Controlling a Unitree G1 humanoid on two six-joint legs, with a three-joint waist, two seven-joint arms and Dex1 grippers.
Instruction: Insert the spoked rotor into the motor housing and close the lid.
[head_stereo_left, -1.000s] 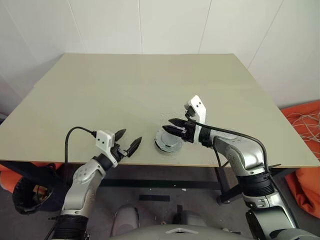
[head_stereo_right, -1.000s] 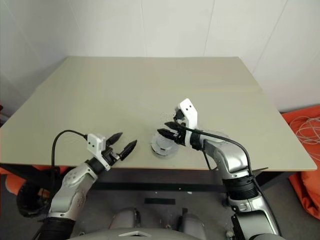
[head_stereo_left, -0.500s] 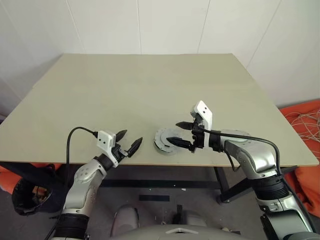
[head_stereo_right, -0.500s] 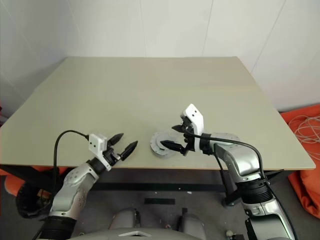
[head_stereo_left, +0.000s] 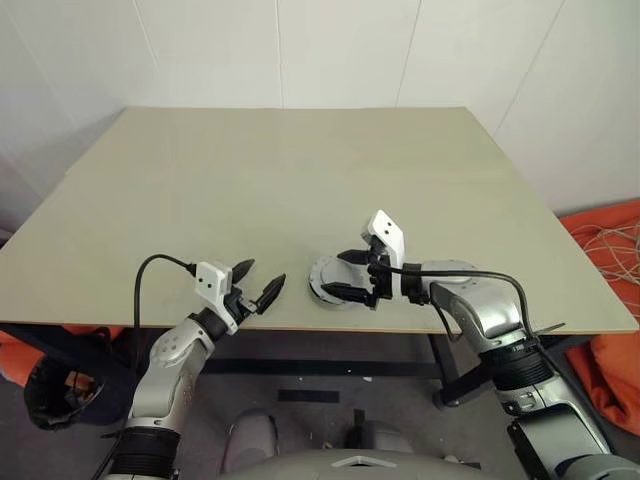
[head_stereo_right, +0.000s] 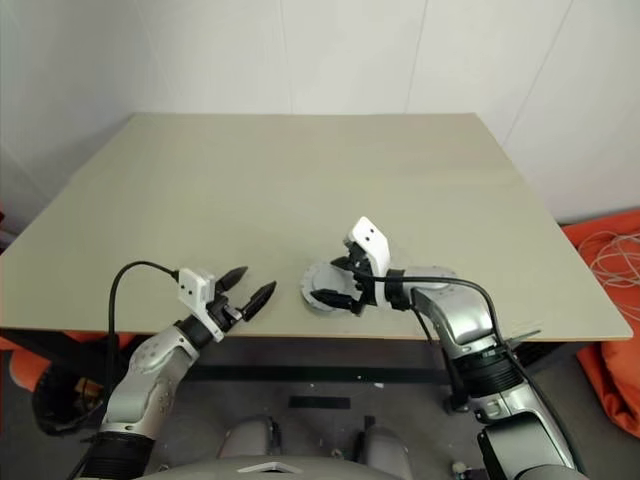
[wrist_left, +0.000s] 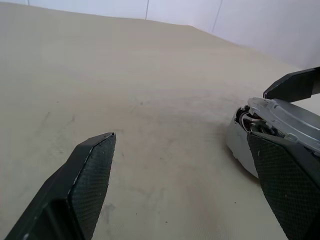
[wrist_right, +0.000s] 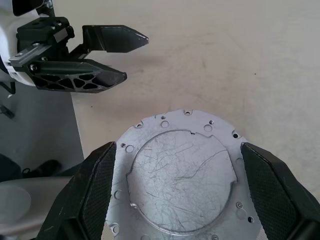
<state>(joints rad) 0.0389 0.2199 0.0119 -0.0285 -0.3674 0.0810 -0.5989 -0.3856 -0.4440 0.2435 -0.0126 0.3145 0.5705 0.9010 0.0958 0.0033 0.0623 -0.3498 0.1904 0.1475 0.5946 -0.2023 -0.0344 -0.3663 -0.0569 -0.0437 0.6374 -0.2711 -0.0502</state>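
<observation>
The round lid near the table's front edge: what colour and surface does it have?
Silvery grey metal lid, finely scratched, small holes around its rim; clearest in the right wrist view.

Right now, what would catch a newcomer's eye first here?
The round silver lid near the table's front edge, with the right gripper open and straddling it. Beside it, to the left, the left gripper hangs open over the table edge, pointing past the lid.
</observation>
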